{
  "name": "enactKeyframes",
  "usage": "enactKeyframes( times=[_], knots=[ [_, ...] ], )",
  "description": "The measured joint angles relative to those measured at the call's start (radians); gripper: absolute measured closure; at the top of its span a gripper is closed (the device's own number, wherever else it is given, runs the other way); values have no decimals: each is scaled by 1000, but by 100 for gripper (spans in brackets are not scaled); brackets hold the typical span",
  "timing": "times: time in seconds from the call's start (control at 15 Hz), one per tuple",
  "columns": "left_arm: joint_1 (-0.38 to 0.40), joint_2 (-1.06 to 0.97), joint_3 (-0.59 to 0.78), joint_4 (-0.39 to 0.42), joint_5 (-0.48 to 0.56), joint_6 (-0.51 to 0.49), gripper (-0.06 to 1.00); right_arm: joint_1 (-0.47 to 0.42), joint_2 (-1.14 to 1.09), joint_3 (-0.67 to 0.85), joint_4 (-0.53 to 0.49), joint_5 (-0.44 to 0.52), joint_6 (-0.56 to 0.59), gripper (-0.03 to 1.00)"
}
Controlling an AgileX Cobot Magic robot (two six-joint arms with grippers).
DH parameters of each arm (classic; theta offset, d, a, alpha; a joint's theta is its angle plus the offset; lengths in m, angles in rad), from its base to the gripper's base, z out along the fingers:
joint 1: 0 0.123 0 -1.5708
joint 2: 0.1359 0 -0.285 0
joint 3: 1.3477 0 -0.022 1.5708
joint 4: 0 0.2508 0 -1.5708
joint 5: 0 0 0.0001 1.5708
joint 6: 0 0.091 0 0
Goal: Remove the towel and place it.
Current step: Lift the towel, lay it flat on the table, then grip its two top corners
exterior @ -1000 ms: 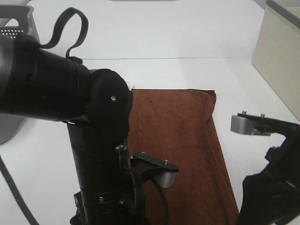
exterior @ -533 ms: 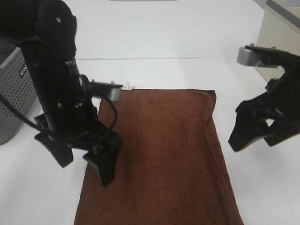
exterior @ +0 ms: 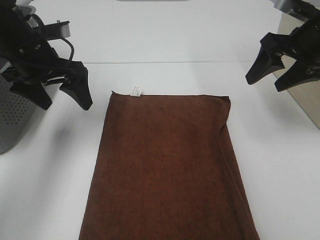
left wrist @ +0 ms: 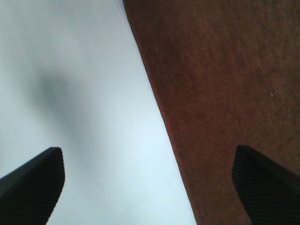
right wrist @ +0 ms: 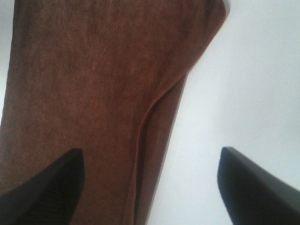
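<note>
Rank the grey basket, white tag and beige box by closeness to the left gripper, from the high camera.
1. Grey basket, beside the left gripper, left side.
2. White tag, towel corner, middle.
3. Beige box, far right.

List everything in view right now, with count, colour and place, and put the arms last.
towel: one, dark reddish-brown, spread flat on the middle of the table, its right side showing a second layer of cloth
tag: one, white, at the towel's far left corner
table: one, white, under everything
basket: one, grey and perforated, at the left edge, partly behind the left arm
box: one, beige, at the right edge
left gripper: one, black, open and empty, left of the towel's far end
right gripper: one, black, open and empty, right of the towel's far end
</note>
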Motion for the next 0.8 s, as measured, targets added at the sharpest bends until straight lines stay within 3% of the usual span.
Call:
enactKeyframes(
  times=[0.33, 0.67, 0.8],
  knots=[
    [44, 182, -170, -77, -62, 96, 5, -11, 280, -253, 28, 29, -57, 21],
    [44, 399, -402, -119, -75, 118, 6, -69, 483, -438, 86, 54, -95, 21],
    [44, 498, -512, -171, -74, 119, 6, -70, 570, -492, 93, 60, -99, 21]
  ],
)
